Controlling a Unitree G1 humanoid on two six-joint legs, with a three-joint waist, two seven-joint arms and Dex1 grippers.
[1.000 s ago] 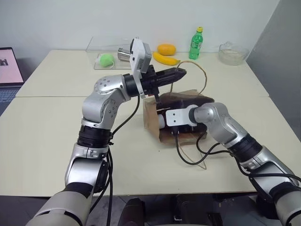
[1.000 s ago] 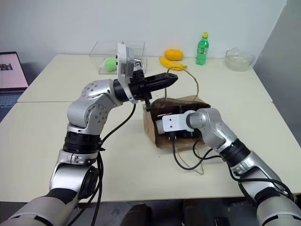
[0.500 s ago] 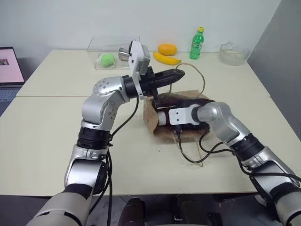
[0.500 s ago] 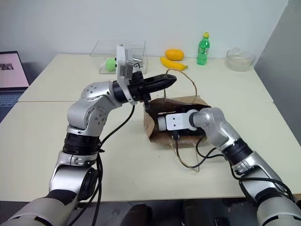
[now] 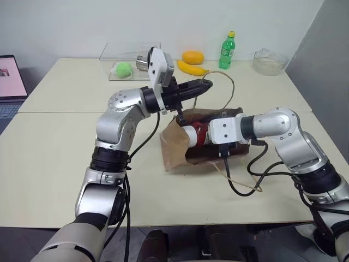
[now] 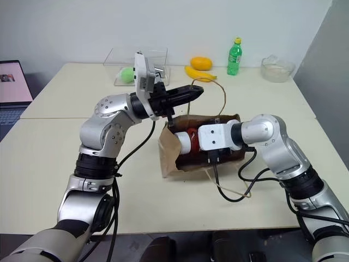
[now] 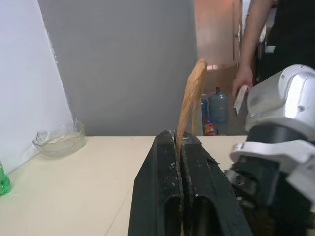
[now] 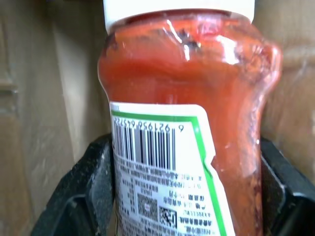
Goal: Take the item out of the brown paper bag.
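My left fingers (image 5: 204,84) are pressed together on a loop handle (image 5: 224,87) of the brown paper bag (image 5: 175,147), holding it up above the tabletop (image 5: 49,147). Below them, my right fingers (image 8: 98,182) clamp the red sauce bottle (image 5: 198,134) between them at the bag's open mouth, its white cap pointing left.

Right gripper (image 5: 192,135), buried inside the brown paper bag (image 5: 175,150) a second ago, now sits drawn back toward frame right at the bag's mouth. The red sauce bottle (image 5: 197,134), hidden before, shows between its fingers, white cap toward frame left. Bag's near flap now splays out toward lower left. Right forearm, formerly angled down across the bag, now lies level, elbow raised at right.
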